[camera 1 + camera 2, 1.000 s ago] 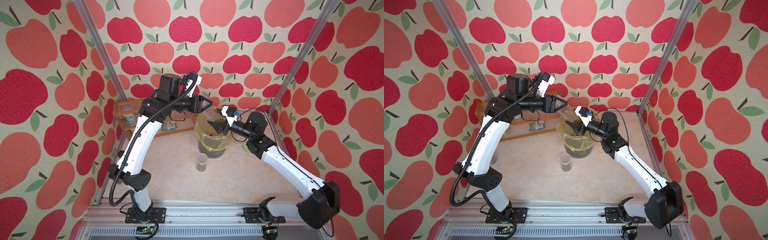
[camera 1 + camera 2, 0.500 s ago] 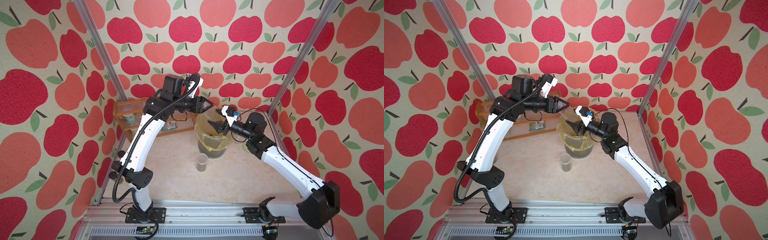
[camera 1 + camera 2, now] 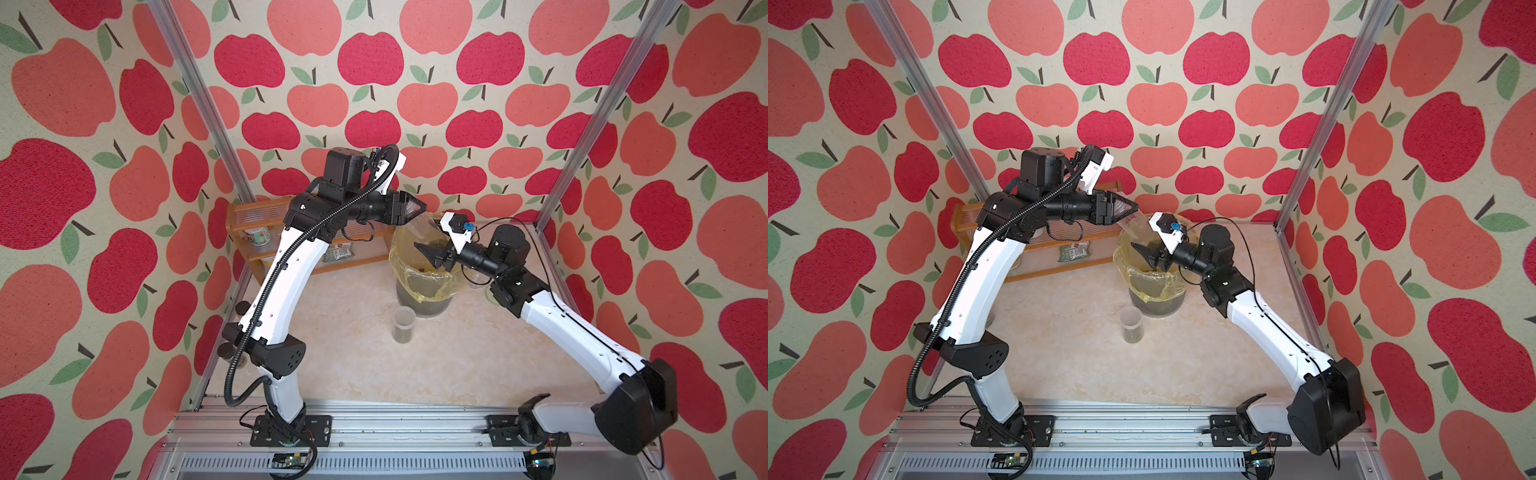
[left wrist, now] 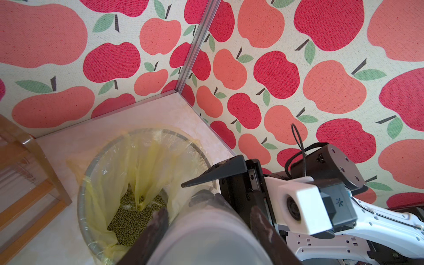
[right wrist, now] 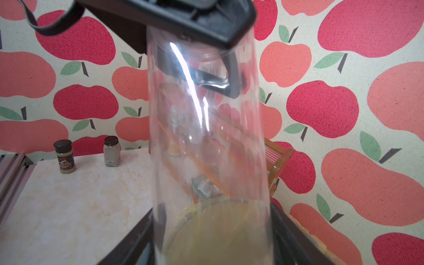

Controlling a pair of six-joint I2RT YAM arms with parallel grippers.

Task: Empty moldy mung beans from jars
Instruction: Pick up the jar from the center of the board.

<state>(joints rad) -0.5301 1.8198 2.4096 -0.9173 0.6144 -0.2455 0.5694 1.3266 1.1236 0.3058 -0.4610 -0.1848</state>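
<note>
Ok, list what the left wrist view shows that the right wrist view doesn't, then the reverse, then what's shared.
Left wrist only: mung beans lying in the bin, and the right wrist camera. Right wrist only: two dark-lidded spice jars on the table, and the clear wall of the jar, no beans showing. Shared: the jar held by the left gripper, the bin's yellow liner, the shelf, the table.

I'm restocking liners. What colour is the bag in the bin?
The bag is translucent yellow; it shows best in the left wrist view.
</note>
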